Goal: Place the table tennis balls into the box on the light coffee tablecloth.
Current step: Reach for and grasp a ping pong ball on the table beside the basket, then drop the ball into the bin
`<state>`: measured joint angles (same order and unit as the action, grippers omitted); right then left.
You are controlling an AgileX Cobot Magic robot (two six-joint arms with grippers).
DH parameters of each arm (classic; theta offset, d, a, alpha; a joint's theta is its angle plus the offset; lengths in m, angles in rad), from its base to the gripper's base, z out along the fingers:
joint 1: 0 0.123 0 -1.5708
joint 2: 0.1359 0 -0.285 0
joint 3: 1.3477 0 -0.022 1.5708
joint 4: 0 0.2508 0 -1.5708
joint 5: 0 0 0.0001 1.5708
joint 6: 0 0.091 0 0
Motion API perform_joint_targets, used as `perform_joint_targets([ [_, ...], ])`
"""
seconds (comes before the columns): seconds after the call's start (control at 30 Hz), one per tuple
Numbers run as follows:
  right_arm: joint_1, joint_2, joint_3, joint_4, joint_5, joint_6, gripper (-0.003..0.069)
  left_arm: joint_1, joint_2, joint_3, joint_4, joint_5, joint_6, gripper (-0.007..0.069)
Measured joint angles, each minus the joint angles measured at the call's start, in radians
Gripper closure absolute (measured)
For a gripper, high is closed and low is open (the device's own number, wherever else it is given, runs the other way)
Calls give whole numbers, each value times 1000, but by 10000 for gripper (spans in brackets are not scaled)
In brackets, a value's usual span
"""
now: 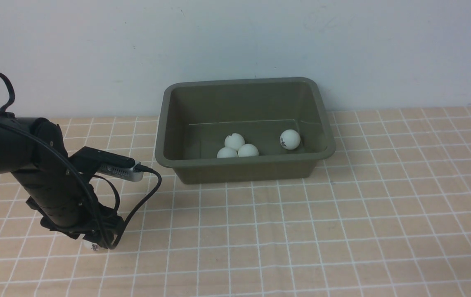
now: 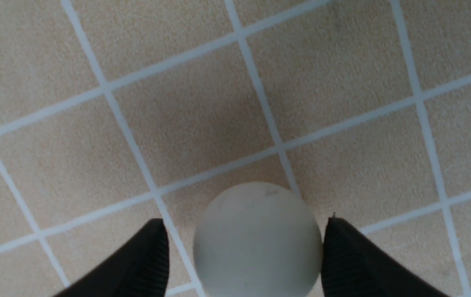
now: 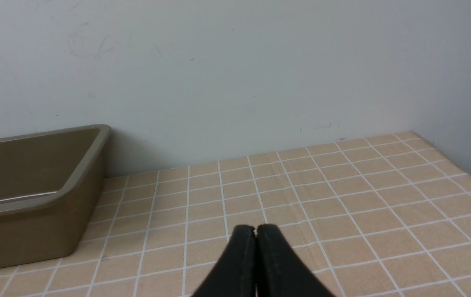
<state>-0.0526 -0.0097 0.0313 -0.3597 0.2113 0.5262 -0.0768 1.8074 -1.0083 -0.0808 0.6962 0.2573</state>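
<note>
On the light coffee tablecloth [image 1: 342, 227] stands the olive-grey box [image 1: 243, 169] with several white table tennis balls inside, three clustered [image 1: 234, 141] and one apart [image 1: 290, 139]. Another ball [image 1: 93, 246] lies on the cloth at the front left, under my left gripper [image 1: 100, 241]. In the left wrist view that ball [image 2: 256, 243] sits between the open fingers of the left gripper [image 2: 247, 225]; one fingertip [image 2: 342, 247] is against it and the other [image 2: 152, 247] stands a little apart. My right gripper [image 3: 256, 231] is shut on nothing, high over bare cloth to the right of the box [image 3: 33, 231].
A pale wall runs right behind the box. The left arm's cable [image 1: 144, 198] loops toward the box's front left corner. The cloth's right edge [image 3: 458, 165] shows in the right wrist view.
</note>
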Motion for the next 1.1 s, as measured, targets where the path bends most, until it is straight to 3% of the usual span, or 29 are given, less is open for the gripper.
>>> perform_joint_targets([
  [0.1,0,0,0,0,0,0,671,0,8,0,0,-15,0,230],
  [0.23,0,0,0,0,0,0,671,0,12,0,-1,-20,0,304],
  [0.33,0,0,0,0,0,0,671,0,12,-1,-2,-12,0,306],
  [0.6,0,0,0,0,0,0,671,0,-1,-206,-7,255,0,306],
  [0.77,0,0,0,0,0,0,671,0,-25,-487,-171,386,6,306],
  [0.93,0,0,0,0,0,0,671,-47,-14,-633,-415,292,157,306],
  [1.1,0,0,0,0,0,0,671,-138,54,-655,-511,137,323,306],
])
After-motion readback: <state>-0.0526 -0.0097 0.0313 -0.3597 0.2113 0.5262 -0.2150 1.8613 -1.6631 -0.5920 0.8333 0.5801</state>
